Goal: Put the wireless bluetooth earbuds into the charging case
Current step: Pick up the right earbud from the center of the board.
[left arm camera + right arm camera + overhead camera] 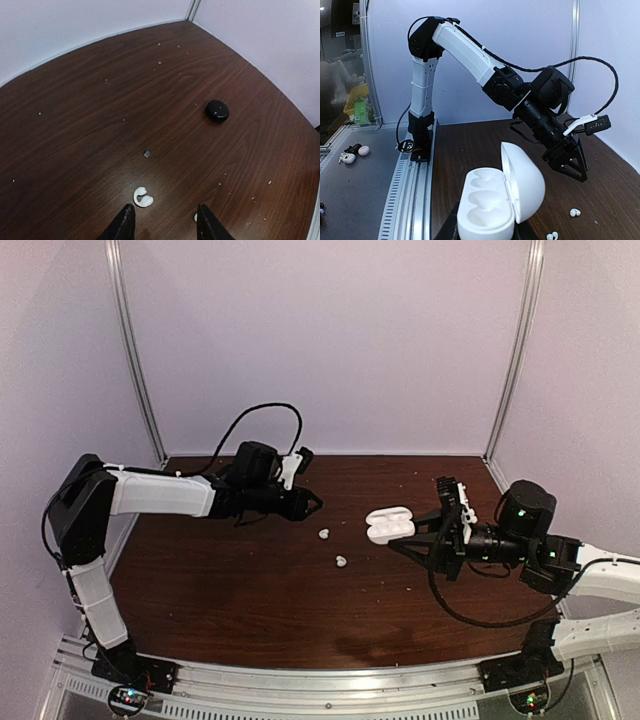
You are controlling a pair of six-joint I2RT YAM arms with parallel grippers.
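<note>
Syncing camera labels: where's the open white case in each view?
Top external: the open white case sits right of centre.
Left wrist: not in it.
Right wrist: bottom centre, close to the lens, lid open.
Shared landmark: the loose white earbuds, which show in all three views.

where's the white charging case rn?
Top view, right of centre: the white charging case, lid open, is clamped in the right gripper, with the nearest white earbud on the table just to its left.
</note>
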